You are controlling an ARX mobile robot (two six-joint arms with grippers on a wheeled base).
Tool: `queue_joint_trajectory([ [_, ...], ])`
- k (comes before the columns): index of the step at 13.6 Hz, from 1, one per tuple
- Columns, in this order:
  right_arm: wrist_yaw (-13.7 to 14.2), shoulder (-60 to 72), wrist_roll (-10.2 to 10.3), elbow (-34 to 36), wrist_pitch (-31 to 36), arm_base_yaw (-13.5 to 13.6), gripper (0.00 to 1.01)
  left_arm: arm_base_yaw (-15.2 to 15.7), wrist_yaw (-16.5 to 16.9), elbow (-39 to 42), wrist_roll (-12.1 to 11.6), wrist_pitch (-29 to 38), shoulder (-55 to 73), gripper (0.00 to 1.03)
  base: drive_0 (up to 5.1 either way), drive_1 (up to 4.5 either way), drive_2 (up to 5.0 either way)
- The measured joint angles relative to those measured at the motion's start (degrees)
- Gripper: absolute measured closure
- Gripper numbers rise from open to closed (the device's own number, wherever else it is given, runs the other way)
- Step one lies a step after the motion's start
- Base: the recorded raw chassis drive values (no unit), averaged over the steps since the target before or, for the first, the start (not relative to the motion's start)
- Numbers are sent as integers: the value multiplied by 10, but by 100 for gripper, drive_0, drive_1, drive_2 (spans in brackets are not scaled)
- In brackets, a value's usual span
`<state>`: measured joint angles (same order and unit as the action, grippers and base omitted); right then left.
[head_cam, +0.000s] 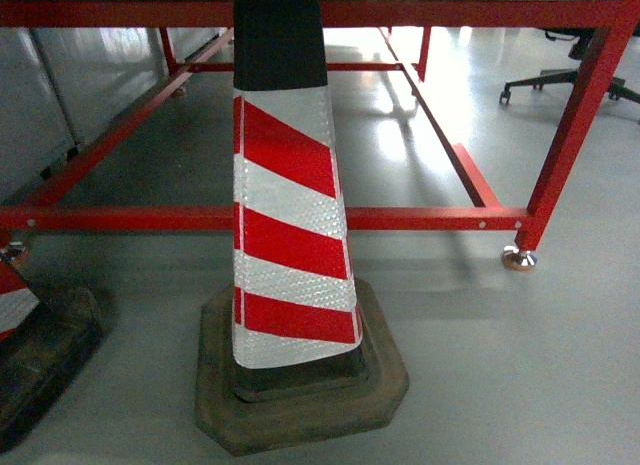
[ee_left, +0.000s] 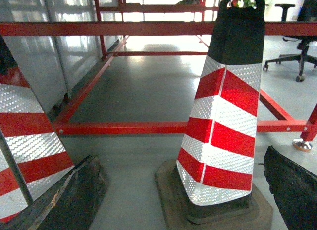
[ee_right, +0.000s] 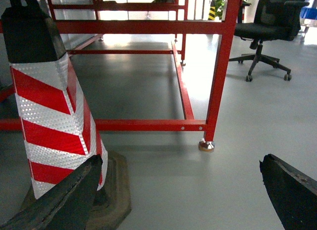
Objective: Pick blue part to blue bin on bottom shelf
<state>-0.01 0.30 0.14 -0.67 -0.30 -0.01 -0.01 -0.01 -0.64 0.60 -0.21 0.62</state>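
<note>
Where the head view looks down at the glossy grey floor (head_cam: 500, 365), a traffic cone (head_cam: 290, 205) stands central: four-sided, tapering, black-topped, banded with red and white reflective diagonals on a worn octagonal rubber base. Behind it runs a red painted steel frame (head_cam: 420, 218) of square tube on a round metal foot (head_cam: 518, 258). A second cone (head_cam: 20, 315) shows at left. Left pincer (ee_left: 183, 200) and right pincer (ee_right: 183, 200) stand wide, dark fingers apart. No blue part, bin or shelf shows close by in any view.

Head camera is looking down close at a striped cone (head_cam: 290, 215); both wrist cameras are facing forward low over the floor, sharing that cone (ee_left: 225, 126) (ee_right: 52, 111) and red frame (head_cam: 420, 217).
</note>
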Motion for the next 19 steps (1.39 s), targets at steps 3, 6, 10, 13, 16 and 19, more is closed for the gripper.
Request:
queue_joint_trajectory([
  [3,0,0,0,0,0,0,3,0,0,0,0,0,0,5,0,0,0],
  [6,0,0,0,0,0,0,3,0,0,0,0,0,0,5,0,0,0],
  [10,0,0,0,0,0,0,3,0,0,0,0,0,0,5,0,0,0],
  [13,0,0,0,0,0,0,3,0,0,0,0,0,0,5,0,0,0],
  [16,0,0,0,0,0,0,3,0,0,0,0,0,0,5,0,0,0],
  [19,0,0,0,0,0,0,3,0,0,0,0,0,0,5,0,0,0],
])
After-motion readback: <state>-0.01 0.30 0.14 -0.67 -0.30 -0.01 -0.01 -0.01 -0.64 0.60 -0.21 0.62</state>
